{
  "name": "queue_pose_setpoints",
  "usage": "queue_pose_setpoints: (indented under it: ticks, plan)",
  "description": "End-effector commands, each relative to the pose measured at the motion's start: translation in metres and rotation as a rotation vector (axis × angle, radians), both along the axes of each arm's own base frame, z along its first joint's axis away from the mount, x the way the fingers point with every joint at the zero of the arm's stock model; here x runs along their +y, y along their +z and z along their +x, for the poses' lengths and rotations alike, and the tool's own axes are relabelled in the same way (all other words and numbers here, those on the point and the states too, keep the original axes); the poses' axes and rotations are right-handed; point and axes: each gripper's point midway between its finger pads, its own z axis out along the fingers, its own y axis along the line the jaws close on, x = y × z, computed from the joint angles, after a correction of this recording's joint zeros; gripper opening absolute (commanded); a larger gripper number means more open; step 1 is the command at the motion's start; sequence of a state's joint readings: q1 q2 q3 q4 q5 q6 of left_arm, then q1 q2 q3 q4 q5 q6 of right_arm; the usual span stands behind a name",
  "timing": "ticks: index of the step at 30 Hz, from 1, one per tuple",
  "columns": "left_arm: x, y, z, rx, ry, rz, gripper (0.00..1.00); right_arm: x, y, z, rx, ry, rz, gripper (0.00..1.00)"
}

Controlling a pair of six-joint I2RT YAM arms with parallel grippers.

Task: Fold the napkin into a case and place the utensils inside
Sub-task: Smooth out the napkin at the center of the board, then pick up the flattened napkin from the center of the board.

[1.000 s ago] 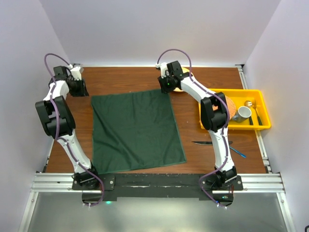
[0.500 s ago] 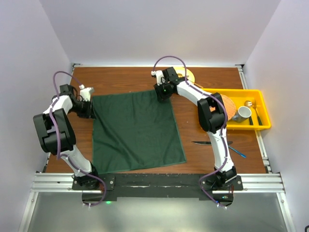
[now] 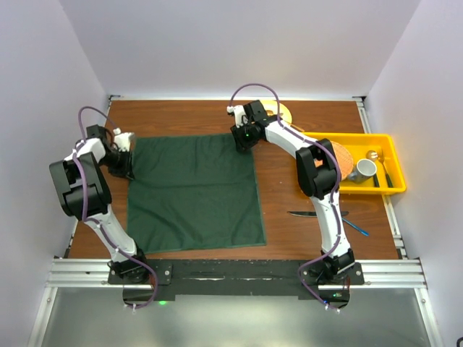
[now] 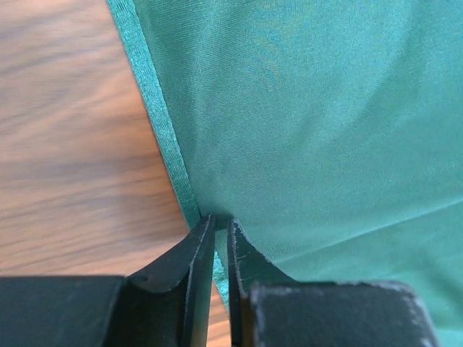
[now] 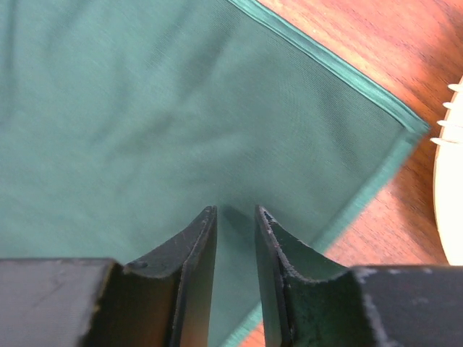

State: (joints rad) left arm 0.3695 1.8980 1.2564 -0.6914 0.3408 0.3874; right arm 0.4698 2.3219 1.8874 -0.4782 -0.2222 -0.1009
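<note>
Two black tapered finger pairs, left gripper (image 4: 221, 220) nearly closed, pinching the stitched hem of the dark green napkin (image 3: 192, 191), right gripper (image 5: 235, 211) a slit apart on fine-woven cloth near its far corner, grip unclear, napkin flat and squarish on wood-grain table (image 3: 278, 181)

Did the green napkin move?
Yes. The napkin slid left, leaving a wider gap to the knife, which stayed put.
</note>
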Motion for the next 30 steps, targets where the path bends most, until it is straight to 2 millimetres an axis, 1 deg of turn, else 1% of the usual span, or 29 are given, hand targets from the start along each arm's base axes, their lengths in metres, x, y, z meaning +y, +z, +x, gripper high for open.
queue_pose_setpoints:
  ticks: [1, 2, 3, 4, 5, 6, 7, 8, 10, 12, 14, 15, 18, 20, 21, 22, 23, 24, 25, 26, 27, 28, 29, 30]
  plan:
    - [0.012, 0.014, 0.005, -0.029, -0.046, 0.019, 0.27, 0.011, 0.036, 0.022, -0.080, -0.028, 0.058, 0.34]
    - [0.004, 0.023, 0.012, -0.068, -0.062, -0.024, 0.30, 0.013, 0.048, 0.027, -0.107, -0.034, 0.069, 0.36]
    - [0.003, 0.041, 0.023, -0.124, -0.067, -0.031, 0.34, 0.009, 0.055, 0.033, -0.132, -0.058, 0.063, 0.38]
    - [-0.002, 0.052, 0.031, -0.161, -0.065, -0.066, 0.42, 0.010, 0.067, 0.040, -0.161, -0.076, 0.074, 0.40]
    - [-0.001, 0.062, 0.039, -0.195, -0.055, -0.068, 0.46, 0.008, 0.079, 0.046, -0.196, -0.093, 0.081, 0.41]
    - [0.002, 0.081, 0.055, -0.253, -0.049, -0.063, 0.48, 0.006, 0.085, 0.051, -0.218, -0.109, 0.083, 0.43]
    - [0.001, 0.091, 0.066, -0.291, -0.032, -0.083, 0.51, 0.001, 0.090, 0.057, -0.241, -0.138, 0.073, 0.44]
    - [0.003, 0.098, 0.075, -0.319, -0.015, -0.081, 0.52, 0.001, 0.090, 0.059, -0.251, -0.145, 0.069, 0.44]
    - [0.009, 0.118, 0.101, -0.399, 0.018, -0.084, 0.53, -0.002, 0.091, 0.066, -0.266, -0.169, 0.053, 0.44]
    - [0.016, 0.128, 0.119, -0.440, 0.043, -0.081, 0.54, -0.004, 0.080, 0.069, -0.254, -0.185, 0.035, 0.44]
    - [0.019, 0.136, 0.132, -0.468, 0.068, -0.083, 0.54, -0.006, 0.074, 0.072, -0.255, -0.201, 0.024, 0.44]
    - [0.021, 0.137, 0.140, -0.482, 0.072, -0.077, 0.54, -0.008, 0.068, 0.072, -0.247, -0.210, 0.015, 0.44]
    - [0.023, 0.139, 0.150, -0.502, 0.084, -0.063, 0.54, -0.009, 0.057, 0.072, -0.235, -0.221, 0.001, 0.43]
    - [0.025, 0.136, 0.152, -0.505, 0.092, -0.049, 0.54, -0.010, 0.051, 0.071, -0.223, -0.222, -0.006, 0.42]
    - [0.026, 0.134, 0.155, -0.514, 0.097, -0.037, 0.54, -0.014, 0.045, 0.069, -0.216, -0.236, -0.025, 0.42]
    - [0.028, 0.131, 0.156, -0.513, 0.110, -0.029, 0.54, -0.016, 0.046, 0.068, -0.215, -0.242, -0.022, 0.41]
    - [0.029, 0.125, 0.159, -0.508, 0.114, -0.026, 0.54, -0.016, 0.045, 0.067, -0.214, -0.240, -0.020, 0.41]
    - [0.031, 0.124, 0.164, -0.522, 0.117, -0.016, 0.54, -0.015, 0.041, 0.064, -0.207, -0.234, -0.022, 0.41]
    - [0.033, 0.120, 0.166, -0.516, 0.125, -0.005, 0.54, -0.016, 0.044, 0.063, -0.209, -0.236, -0.018, 0.41]
    - [0.034, 0.106, 0.170, -0.492, 0.131, -0.004, 0.54, -0.015, 0.044, 0.063, -0.208, -0.233, -0.015, 0.41]
    - [0.035, 0.105, 0.176, -0.491, 0.133, 0.005, 0.53, -0.014, 0.044, 0.061, -0.193, -0.252, 0.001, 0.41]
    - [0.037, 0.100, 0.178, -0.479, 0.142, 0.014, 0.53, -0.014, 0.047, 0.060, -0.192, -0.255, 0.005, 0.41]
    - [0.037, 0.084, 0.181, -0.449, 0.140, 0.014, 0.52, -0.014, 0.048, 0.060, -0.193, -0.256, 0.006, 0.41]
    - [0.036, 0.083, 0.185, -0.451, 0.132, 0.026, 0.51, -0.011, 0.049, 0.058, -0.183, -0.242, 0.019, 0.41]
